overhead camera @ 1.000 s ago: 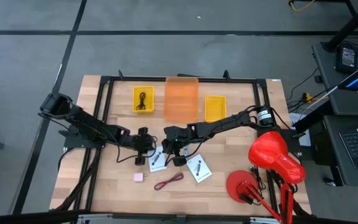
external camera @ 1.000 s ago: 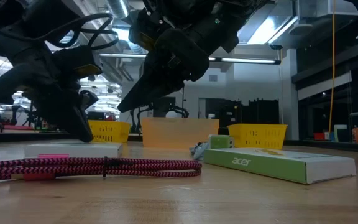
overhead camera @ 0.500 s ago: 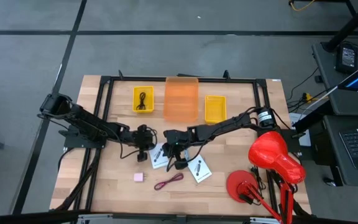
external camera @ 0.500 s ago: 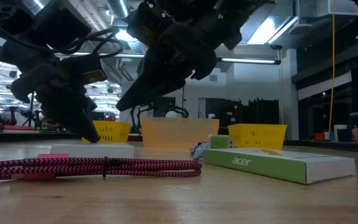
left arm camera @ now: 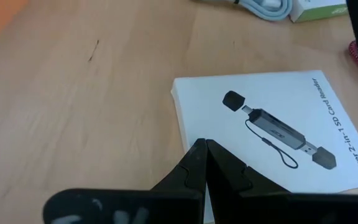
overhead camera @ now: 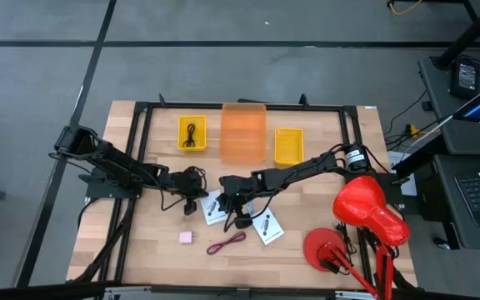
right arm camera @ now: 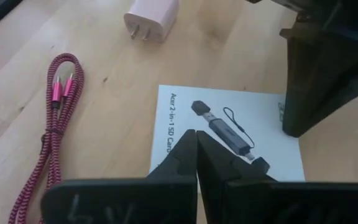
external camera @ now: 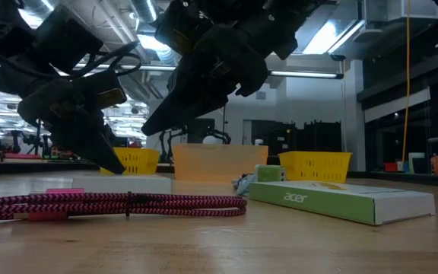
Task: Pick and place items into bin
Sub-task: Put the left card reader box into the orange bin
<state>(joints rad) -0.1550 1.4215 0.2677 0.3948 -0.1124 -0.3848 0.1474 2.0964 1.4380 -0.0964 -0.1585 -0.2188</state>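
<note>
Both the left gripper (left arm camera: pixel 205 163) and right gripper (right arm camera: pixel 196 155) hang pinched closed over the white card (overhead camera: pixel 214 208), maybe to nudge it

Both arms stretched low toward the table's middle, converging on the white card (overhead camera: pixel 214 208); left gripper (overhead camera: pixel 192 200) just at the card's left edge, fingers (left arm camera: pixel 194 163) pressed together into a closed point, tips angled down over the card's corner; right gripper (overhead camera: pixel 238 212) at the card's right side, fingers (right arm camera: pixel 188 149) likewise closed, tips poised over the card's printed face
</note>
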